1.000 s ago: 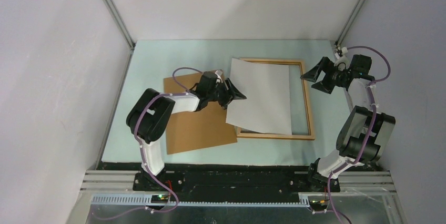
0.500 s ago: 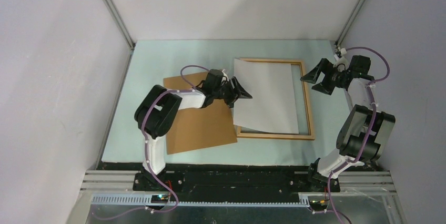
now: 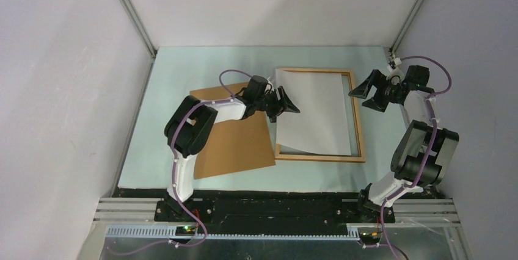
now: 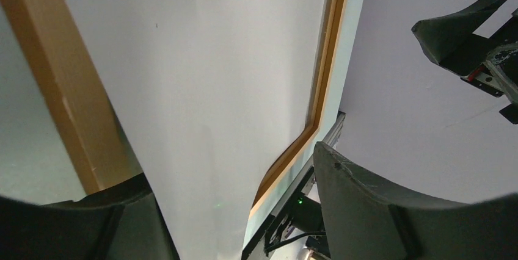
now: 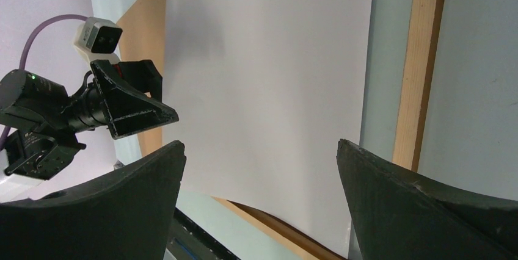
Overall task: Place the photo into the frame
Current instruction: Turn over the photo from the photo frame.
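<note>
Top external: photo [image 3: 317,110] white side up, centre-right, mostly inside frame [image 3: 359,113], left edge seemingly riding frame's left rail. Left gripper [image 3: 287,102] jaws apart astride that edge; right gripper [image 3: 366,92] spread wide, empty. I nudge photo rightward, low, until it drops flat.

Right claw [image 5: 259,147] spread wide above white-backed photo [image 5: 269,77], wooden frame [image 5: 421,65] beneath, brown board [image 5: 146,28] beside

The top camera looks down over the whole table [image 3: 183,71] from behind. Both wrist cameras hover close, facing each other across the photo [image 3: 314,113] and frame [image 3: 359,119].
</note>
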You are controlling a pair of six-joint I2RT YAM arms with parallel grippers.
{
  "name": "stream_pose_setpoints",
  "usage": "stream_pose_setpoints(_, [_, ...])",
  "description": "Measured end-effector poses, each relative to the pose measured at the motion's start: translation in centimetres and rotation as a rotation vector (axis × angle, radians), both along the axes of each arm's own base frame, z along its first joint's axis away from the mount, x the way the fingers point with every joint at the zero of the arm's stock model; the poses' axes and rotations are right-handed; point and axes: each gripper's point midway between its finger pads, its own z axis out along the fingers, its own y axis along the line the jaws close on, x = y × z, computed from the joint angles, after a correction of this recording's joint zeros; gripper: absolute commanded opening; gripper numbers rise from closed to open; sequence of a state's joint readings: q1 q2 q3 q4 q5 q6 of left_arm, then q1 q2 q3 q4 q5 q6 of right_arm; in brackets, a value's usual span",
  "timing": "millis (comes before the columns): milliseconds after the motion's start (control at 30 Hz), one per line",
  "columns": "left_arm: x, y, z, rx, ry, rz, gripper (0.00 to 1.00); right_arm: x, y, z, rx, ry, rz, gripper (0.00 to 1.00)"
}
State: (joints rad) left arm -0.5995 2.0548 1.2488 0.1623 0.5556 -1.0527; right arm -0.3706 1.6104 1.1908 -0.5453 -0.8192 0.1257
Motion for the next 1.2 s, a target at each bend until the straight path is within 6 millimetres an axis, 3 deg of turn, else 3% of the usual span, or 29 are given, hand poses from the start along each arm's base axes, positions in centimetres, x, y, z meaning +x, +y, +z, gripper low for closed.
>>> stream_pose_setpoints(433, [0.4,-0.9,-1.2,0.077,0.005,-0.062,0.77,-0.1,0.0,-0.1,-0.002,0.003,0.004,0.98])
stream_pose_setpoints(767, [1.4,-1.7,-0.5,0.098,-0.024,-0.072,0.8,-0.2,-0.6,-0.1,-0.005,0.004,-0.008,0.97])
stream_pose_setpoints(1200, [1.9,-2.4,-1.7,0.13,-0.012,-0.088,0.85,-0.3,-0.6,-0.3,-0.003,0.008,-0.01,0.97])
